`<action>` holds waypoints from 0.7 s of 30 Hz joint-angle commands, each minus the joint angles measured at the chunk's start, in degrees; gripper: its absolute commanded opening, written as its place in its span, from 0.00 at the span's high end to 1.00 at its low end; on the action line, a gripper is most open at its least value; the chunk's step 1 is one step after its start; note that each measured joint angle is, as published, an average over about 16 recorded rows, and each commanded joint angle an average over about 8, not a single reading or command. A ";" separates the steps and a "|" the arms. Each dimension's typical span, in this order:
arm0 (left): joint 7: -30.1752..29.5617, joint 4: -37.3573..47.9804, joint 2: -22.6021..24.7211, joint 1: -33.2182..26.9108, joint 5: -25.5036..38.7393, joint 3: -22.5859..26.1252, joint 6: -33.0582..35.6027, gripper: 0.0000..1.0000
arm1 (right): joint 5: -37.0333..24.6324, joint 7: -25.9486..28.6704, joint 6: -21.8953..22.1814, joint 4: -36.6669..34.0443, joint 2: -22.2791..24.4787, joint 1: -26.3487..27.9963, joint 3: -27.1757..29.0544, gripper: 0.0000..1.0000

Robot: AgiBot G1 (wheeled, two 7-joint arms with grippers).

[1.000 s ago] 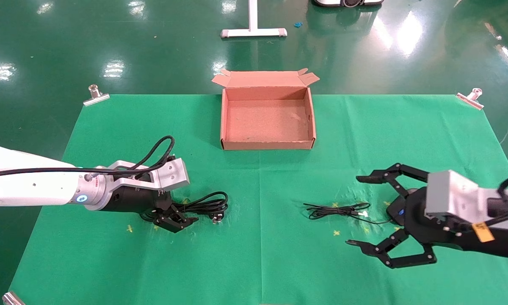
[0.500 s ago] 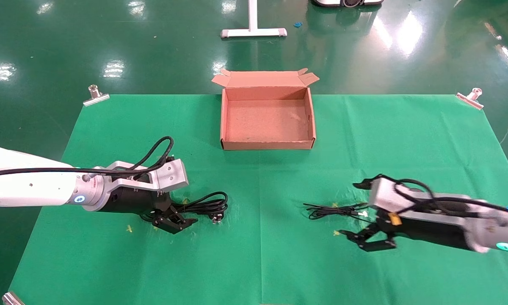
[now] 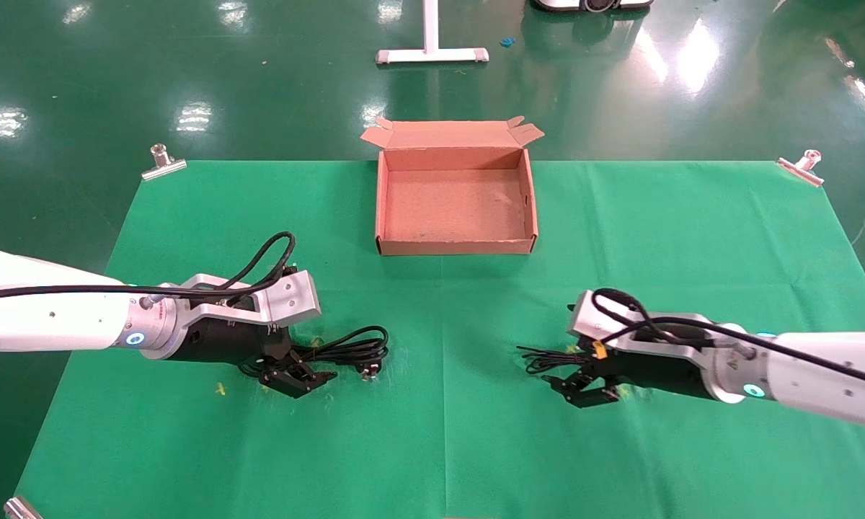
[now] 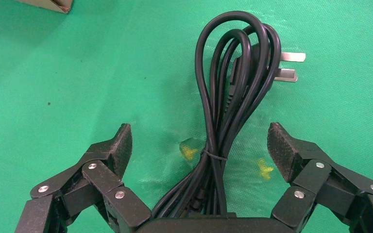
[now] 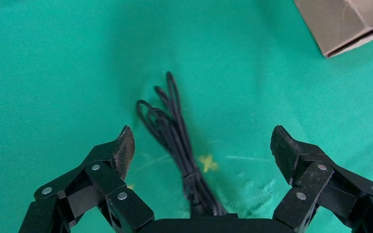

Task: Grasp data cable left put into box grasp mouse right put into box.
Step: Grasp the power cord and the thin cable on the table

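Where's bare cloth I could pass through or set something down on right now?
Free: the middle strip between the left gripper and right gripper, up to the box; also inside the box. Crowded: around the data cable and the thin cord.

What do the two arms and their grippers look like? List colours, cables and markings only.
Both arms are white tubes with a silver bracket, a glowing blue ring and a black cable looped on top. The left gripper and right gripper are black, with riveted links and textured fingertips. The right carries a yellow tag.
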 commanded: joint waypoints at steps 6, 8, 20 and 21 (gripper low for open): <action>0.01 0.03 0.00 0.00 -0.01 0.00 -0.01 0.65 | -2.98 1.72 1.00 -2.29 -2.12 1.19 -0.97 0.15; 0.01 0.04 0.00 0.00 -0.02 -0.01 -0.01 0.90 | -3.29 1.98 1.19 -2.51 -2.30 1.31 -1.03 0.40; 0.01 0.02 -0.01 0.01 -0.03 -0.01 -0.01 1.00 | -3.06 1.81 1.14 -2.40 -2.14 1.28 -0.93 1.00; 0.01 0.02 -0.01 0.01 -0.03 -0.01 -0.01 1.00 | -3.01 1.79 1.11 -2.38 -2.12 1.26 -0.92 1.00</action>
